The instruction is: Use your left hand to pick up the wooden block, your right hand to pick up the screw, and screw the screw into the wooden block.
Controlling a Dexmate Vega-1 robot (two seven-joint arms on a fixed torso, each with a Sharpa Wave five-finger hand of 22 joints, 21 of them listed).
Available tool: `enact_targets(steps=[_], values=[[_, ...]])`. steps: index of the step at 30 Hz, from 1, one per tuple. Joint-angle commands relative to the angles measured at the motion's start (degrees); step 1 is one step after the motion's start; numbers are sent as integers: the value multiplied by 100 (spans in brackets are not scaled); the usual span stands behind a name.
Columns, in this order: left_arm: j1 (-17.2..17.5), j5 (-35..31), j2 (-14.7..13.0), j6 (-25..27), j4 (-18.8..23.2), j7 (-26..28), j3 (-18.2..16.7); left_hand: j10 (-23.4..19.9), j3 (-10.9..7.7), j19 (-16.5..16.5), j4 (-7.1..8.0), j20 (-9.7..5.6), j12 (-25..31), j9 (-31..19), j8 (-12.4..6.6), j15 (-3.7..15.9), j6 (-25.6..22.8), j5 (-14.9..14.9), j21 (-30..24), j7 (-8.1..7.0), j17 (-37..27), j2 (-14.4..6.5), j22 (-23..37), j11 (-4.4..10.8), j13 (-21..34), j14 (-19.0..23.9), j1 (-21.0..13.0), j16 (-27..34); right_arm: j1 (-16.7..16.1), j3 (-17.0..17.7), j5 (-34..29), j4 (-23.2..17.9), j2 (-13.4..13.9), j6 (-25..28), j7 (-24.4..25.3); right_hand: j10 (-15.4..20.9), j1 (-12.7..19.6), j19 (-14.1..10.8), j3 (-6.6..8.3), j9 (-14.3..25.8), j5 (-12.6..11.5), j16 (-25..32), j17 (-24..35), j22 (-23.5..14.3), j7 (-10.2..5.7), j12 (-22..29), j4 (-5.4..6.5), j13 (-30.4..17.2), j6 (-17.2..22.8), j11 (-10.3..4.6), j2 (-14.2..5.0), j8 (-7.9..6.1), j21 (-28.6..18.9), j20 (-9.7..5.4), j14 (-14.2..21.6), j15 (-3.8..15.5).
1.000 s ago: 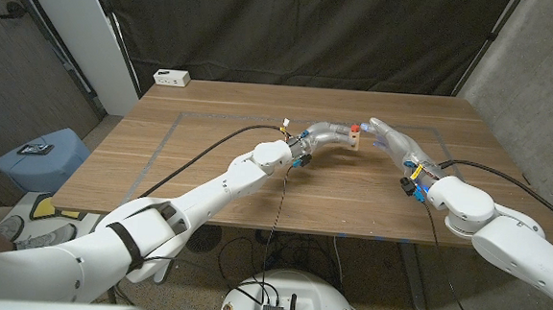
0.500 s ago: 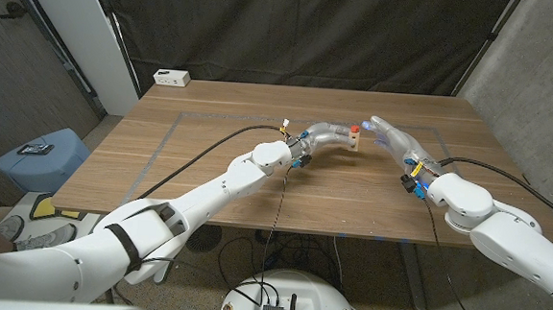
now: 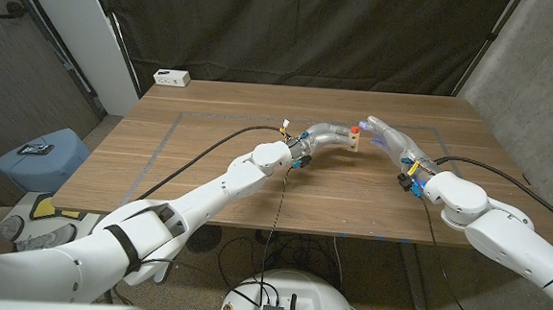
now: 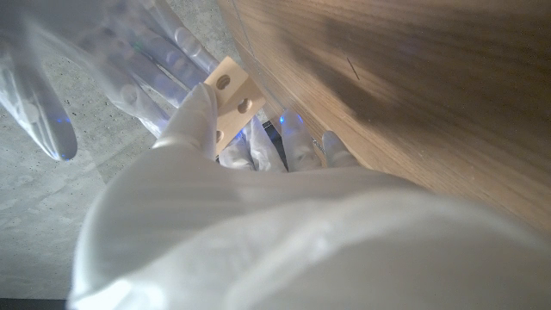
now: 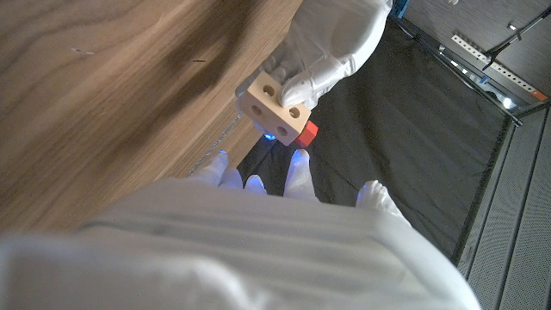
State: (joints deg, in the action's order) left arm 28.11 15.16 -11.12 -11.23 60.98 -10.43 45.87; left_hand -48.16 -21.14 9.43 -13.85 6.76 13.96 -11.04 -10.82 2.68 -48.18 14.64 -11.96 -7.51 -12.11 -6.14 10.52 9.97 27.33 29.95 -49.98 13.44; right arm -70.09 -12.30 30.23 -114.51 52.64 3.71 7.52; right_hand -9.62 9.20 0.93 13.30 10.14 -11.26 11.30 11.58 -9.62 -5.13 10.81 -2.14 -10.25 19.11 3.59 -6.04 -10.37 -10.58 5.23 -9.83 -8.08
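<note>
- Head view: the left hand (image 3: 328, 135) holds the small pale wooden block with drilled holes (image 3: 352, 139) raised above the brown wooden table (image 3: 208, 170), its fingers wrapped around it. A short red screw (image 3: 356, 128) sits at the block's upper end. Over the last second the right hand (image 3: 391, 139) has edged a little closer to the block, and its forearm has shifted inward as well; the block itself has stayed where it was. The right fingertips now reach to just beside the red screw.
- Left wrist view: the block (image 4: 229, 97) is pinched in the left hand's (image 4: 202, 120) fingers, three round holes facing the camera. The translucent fingers of the right hand (image 4: 129, 60) are spread apart just behind it.
- Right wrist view: the left hand (image 5: 331, 47) grips the block (image 5: 274, 108), and the red screw (image 5: 306, 133) juts from its far side, so it looks already seated in a hole. The right hand's (image 5: 284, 185) fingertips are apart and point at the screw; whether they touch it I cannot tell.
- Judgement: the small approach suggests the right hand is lining up to take the screw head and turn it, so the driving step looks near.
</note>
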Motion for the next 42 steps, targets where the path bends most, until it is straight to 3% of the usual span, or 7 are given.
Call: enact_targets(steps=[1,42], values=[[-10,6,11,-16,-37,-5,0,-52,-473,40,465,-12,82,-12,-52,154,-207,34,-13,162,-27,-127,9,-5,127,36,34,39,121,-116,37,96,-21,-25,-72,-175,-29,31,34,7,-29,28,18,-10,7,7,25,-23,3,35,-3,11,-21,47,-419,-32],[-125,63,110,-115,-342,-105,-26,-57,-471,43,469,-11,84,-11,-56,144,-218,34,-13,169,-26,-128,9,-12,125,40,41,38,138,-196,115,-58,64,139,29,-165,-42,33,48,7,-33,32,16,-10,8,16,19,-23,38,44,-2,-16,-24,38,-410,-34]])
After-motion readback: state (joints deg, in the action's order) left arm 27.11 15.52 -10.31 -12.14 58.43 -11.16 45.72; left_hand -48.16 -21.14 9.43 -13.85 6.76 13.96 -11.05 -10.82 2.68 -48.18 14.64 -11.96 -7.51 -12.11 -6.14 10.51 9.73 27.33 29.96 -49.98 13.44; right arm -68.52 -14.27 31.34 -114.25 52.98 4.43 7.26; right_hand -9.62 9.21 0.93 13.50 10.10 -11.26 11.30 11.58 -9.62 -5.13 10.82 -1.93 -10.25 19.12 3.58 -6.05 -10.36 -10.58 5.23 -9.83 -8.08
